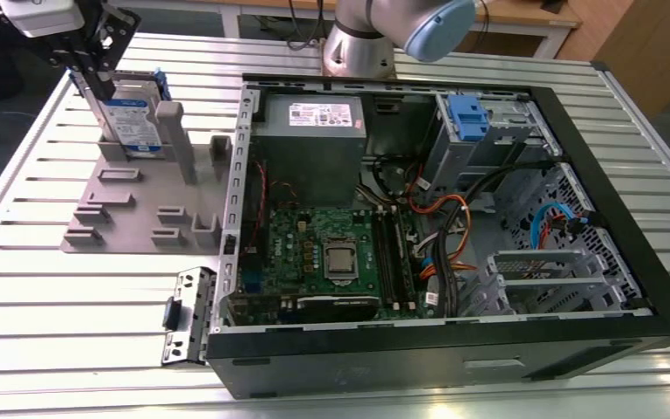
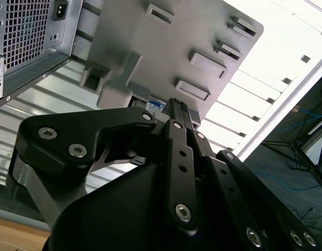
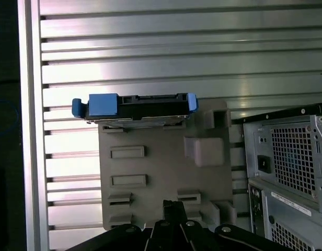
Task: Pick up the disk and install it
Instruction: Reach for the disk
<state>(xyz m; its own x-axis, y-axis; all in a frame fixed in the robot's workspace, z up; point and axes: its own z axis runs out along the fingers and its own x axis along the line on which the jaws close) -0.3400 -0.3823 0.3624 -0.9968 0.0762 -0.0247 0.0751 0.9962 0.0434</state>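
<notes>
count | disk (image 1: 132, 113): 1 | grey holder plate (image 1: 137, 214): 1 | open computer case (image 1: 614, 301): 1 | power supply box (image 1: 311, 148): 1 | green motherboard (image 1: 311, 253): 1 | blue bracket (image 1: 466, 116) on the drive cage: 1 | loose metal bracket (image 1: 189, 319) beside the case: 1 | robot arm (image 1: 393, 35): 1 | claw (image 2: 177, 107): 1 | slatted surface (image 1: 79, 358): 1

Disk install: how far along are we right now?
Nothing looks done yet: the disk stands upright in its slot on the grey fixture, outside the computer case. In hand: the gripper hangs above the fixture with its fingers together, holding nothing. Left: the pickup and the whole install into the case.
</notes>
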